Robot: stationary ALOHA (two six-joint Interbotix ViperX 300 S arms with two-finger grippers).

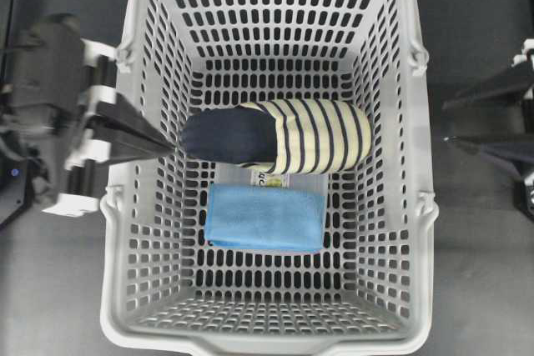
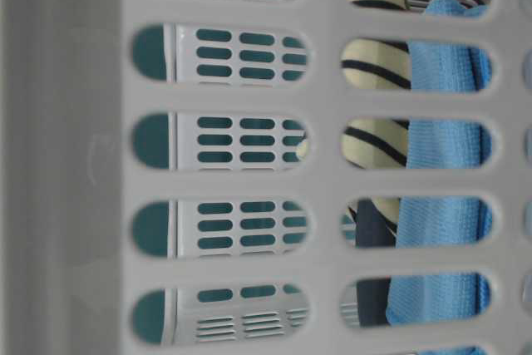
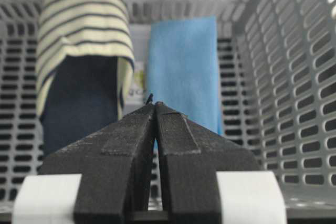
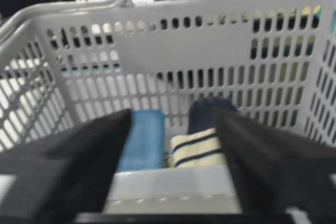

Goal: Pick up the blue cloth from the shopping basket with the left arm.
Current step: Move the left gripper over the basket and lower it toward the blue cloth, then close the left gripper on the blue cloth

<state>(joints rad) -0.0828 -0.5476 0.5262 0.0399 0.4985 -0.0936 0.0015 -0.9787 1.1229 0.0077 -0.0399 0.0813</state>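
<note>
The light blue cloth (image 1: 265, 218) lies flat on the floor of the grey slotted shopping basket (image 1: 422, 206), in its near half. It also shows in the left wrist view (image 3: 184, 72), the right wrist view (image 4: 142, 137) and the table-level view (image 2: 440, 230). My left gripper (image 1: 172, 149) is shut and empty, its pointed tips just inside the basket's left wall, above and to the left of the cloth (image 3: 154, 103). My right gripper (image 1: 448, 122) is open and empty, outside the basket's right wall (image 4: 173, 116).
A navy and cream striped fabric roll (image 1: 309, 135) lies across the basket floor right behind the cloth, also in the left wrist view (image 3: 84, 30). A white printed label (image 1: 271, 179) sits between them. The basket walls (image 3: 294, 77) rise high on all sides.
</note>
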